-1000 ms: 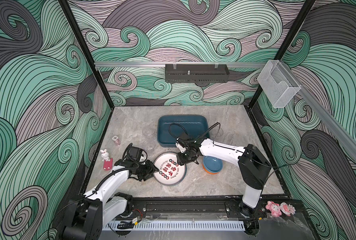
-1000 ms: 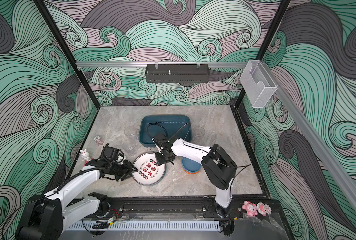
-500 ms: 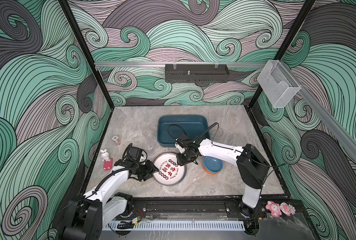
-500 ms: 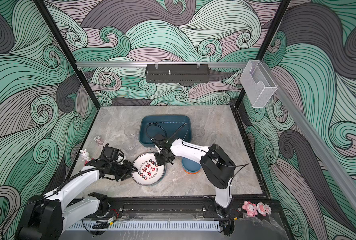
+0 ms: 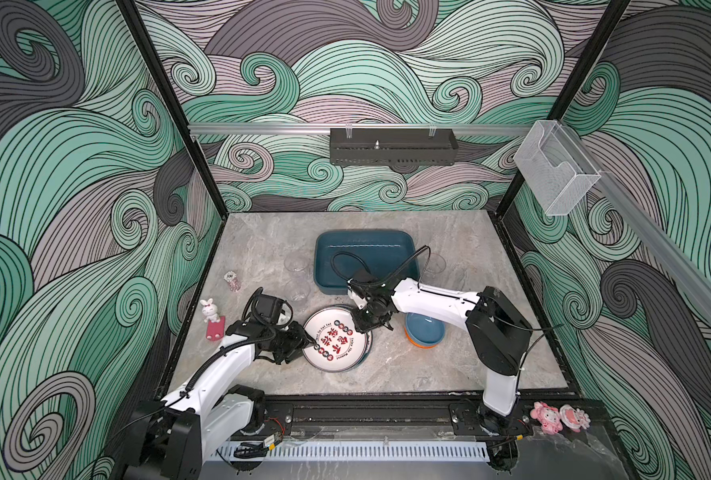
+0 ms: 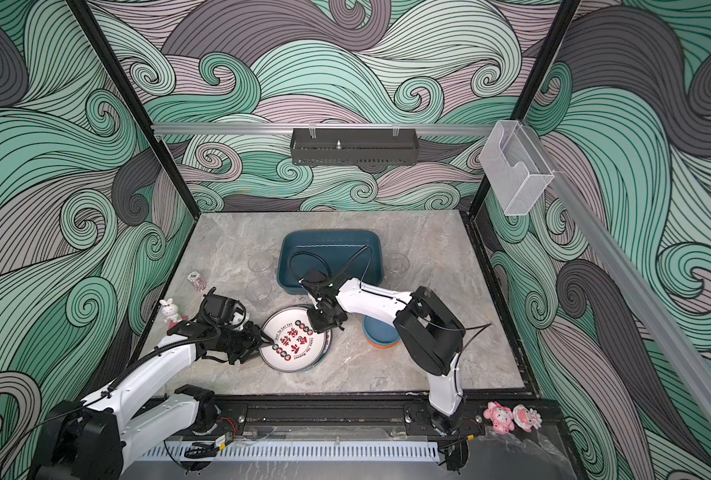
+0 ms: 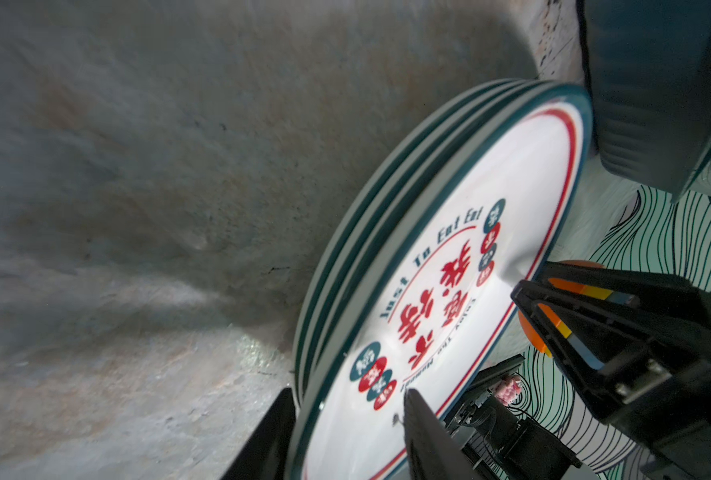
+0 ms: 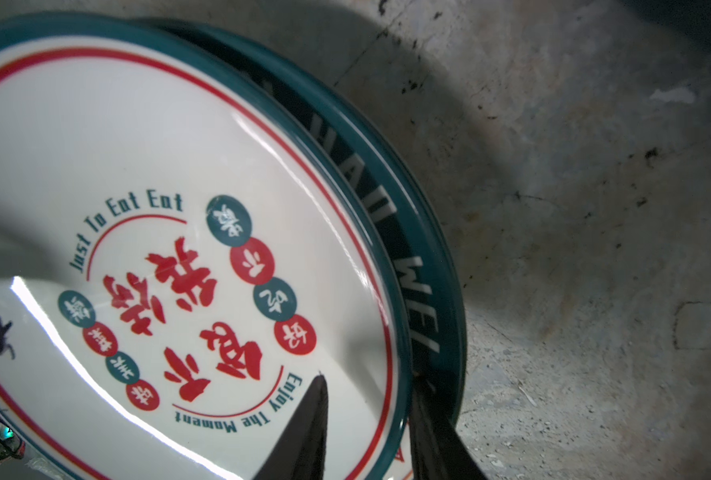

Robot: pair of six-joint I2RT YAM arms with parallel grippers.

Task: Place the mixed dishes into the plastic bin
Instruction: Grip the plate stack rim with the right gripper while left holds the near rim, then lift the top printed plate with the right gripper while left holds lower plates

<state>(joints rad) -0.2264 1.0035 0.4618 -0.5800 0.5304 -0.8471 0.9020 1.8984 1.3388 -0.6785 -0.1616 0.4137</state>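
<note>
Right pincer (image 8: 369,376) is closing on the top plate's (image 8: 138,158) rim, left pincer (image 7: 347,395) straddles the opposite rim (bite unclear), on the stack (image 8: 437,266) near the plastic bin (image 5: 364,241); it looks slick, stiff, breakable, so rims seem right.

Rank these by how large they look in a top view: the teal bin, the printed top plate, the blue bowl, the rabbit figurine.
1. teal bin, largest even though it sits farthest back
2. printed top plate
3. blue bowl
4. rabbit figurine, clearly smallest
</note>
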